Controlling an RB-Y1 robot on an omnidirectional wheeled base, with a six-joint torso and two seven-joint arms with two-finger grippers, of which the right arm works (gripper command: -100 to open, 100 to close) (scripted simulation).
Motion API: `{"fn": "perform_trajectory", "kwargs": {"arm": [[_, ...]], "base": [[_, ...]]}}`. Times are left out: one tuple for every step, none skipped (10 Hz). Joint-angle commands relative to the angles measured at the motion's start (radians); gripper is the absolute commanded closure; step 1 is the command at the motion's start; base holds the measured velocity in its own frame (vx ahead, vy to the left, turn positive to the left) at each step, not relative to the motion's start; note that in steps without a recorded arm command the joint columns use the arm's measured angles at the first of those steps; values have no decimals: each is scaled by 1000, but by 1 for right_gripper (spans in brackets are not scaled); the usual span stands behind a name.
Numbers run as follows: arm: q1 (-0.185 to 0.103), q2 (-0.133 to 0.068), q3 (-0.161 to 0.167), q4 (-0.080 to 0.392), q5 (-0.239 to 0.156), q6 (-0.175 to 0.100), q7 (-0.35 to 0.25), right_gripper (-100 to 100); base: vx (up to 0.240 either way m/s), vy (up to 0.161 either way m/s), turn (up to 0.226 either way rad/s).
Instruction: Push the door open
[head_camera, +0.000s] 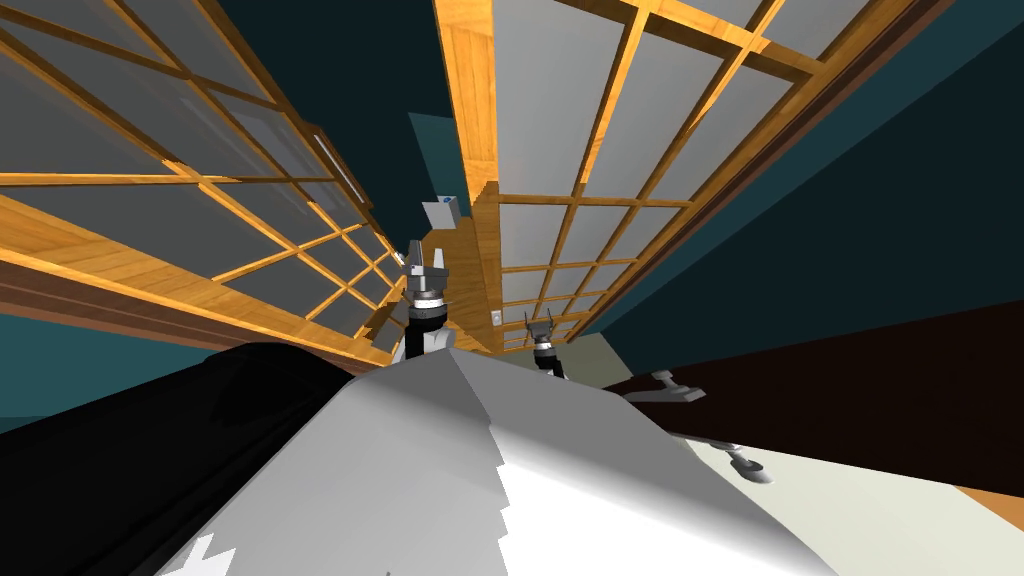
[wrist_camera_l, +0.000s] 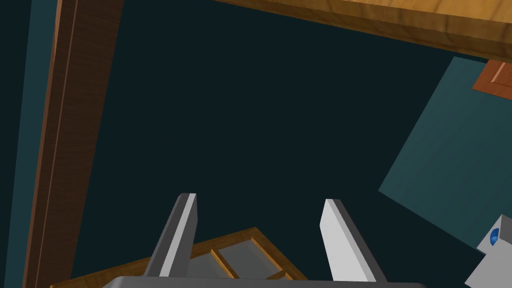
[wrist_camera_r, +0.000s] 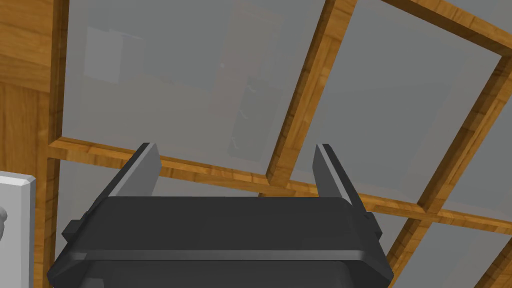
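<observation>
Two wooden lattice doors with grey panes stand ahead: one swung far to my left, the other to the right. Between them shows a dark teal wall. My left gripper is raised in the gap by the right door's edge. Its fingers are open and empty, pointing at the dark teal wall. My right gripper hangs lower, close before the right door's panes. It is open, with a wooden bar just beyond the fingertips.
A white plate sits on the door's stile beside my right hand. A small white box with a blue dot hangs past the left gripper. A dark brown frame runs beside it. A black area lies at lower left.
</observation>
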Motion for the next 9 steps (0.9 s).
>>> {"fn": "perform_trajectory", "kwargs": {"arm": [[-11,-6,22,32,-23,-8,-30,-100],[-18,-9,34,51,-35,-14,-46,-100],[-26,-11,45,71,-47,-19,-61,-100],[-34,-14,59,94,-61,-25,-80,-100],[-43,-17,72,117,-75,-31,-98,-100],[-52,-20,88,144,-91,-38,-119,-100],[-57,-21,96,157,-99,-42,-130,-100],[-64,-24,107,175,-110,-46,-144,-100],[-72,-26,119,197,-123,-52,-161,-100]], "base": [[-53,57,38],[-61,61,31],[-54,57,34],[-54,44,37],[-58,52,38],[-76,54,42],[-71,56,31],[-46,61,24],[-58,70,33]]}}
